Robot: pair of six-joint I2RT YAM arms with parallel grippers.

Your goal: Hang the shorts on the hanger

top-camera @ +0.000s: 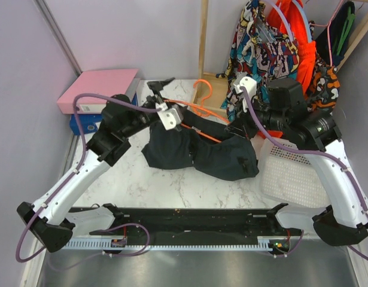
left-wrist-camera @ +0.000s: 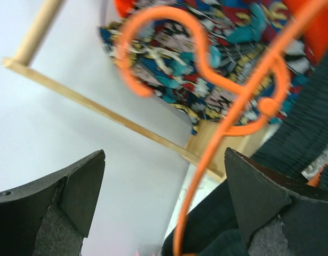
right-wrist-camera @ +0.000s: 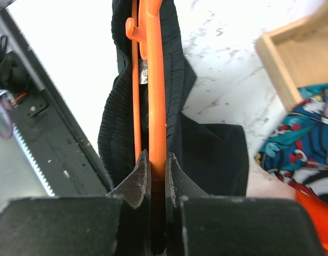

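The shorts (top-camera: 219,158) are draping the hanger (right-wrist-camera: 157,80), which the right gripper (right-wrist-camera: 156,160) is clamping, left gripper (left-wrist-camera: 164,160) gaping; lifting level seems best.

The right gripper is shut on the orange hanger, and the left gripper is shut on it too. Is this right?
No. The right gripper is shut on the orange hanger, but the left gripper is open: the left wrist view shows its jaws wide apart, the hanger's wire running between them.
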